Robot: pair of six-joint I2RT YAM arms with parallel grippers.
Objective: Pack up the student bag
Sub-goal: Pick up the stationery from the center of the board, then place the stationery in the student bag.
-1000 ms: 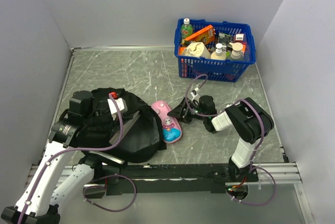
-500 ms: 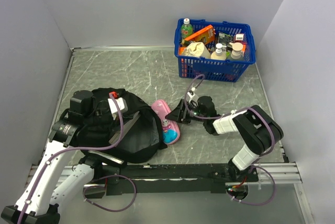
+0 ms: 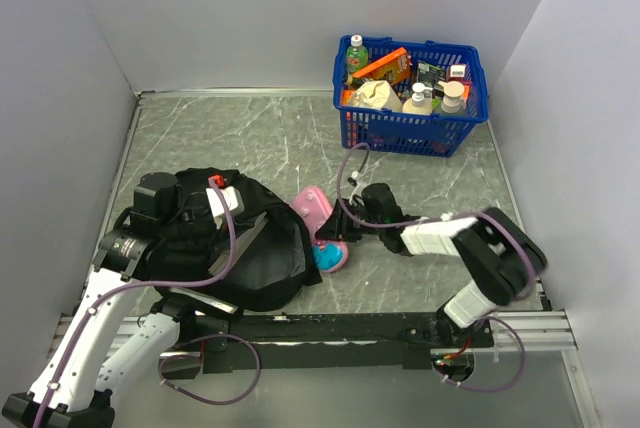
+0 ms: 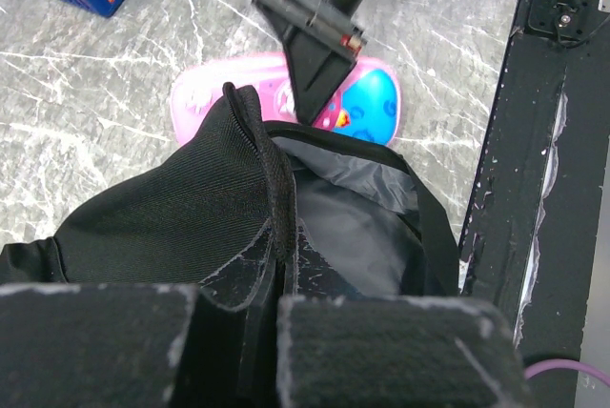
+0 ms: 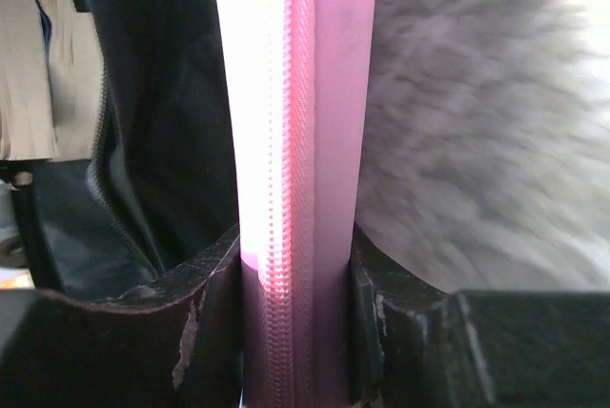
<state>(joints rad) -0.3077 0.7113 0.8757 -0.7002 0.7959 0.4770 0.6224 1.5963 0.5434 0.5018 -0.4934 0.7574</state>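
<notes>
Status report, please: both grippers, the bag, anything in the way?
Left gripper shut on student bag rim, mouth open. Right gripper shut on pink pencil case beside the mouth, not inside. Nothing seen blocking the opening.

Bag (image 3: pixel 250 258) sits near-left on tabletop (image 3: pixel 230 133), mouth facing right. Case (image 3: pixel 315 206) lies just right of the bag, its near end touching the bag's mouth rim, its far end angled away toward the back. Right claw (image 3: pixel 338 220) comes in from the right, with the case's edge between its fingers. Left claw (image 4: pixel 276 308) is on the bag's upper right side, bag rim pinched between its fingers. Basket (image 3: pixel 400 133) stands far-right on the tabletop, behind the case and well apart from it, groceries (image 3: pixel 385 93) inside.
</notes>
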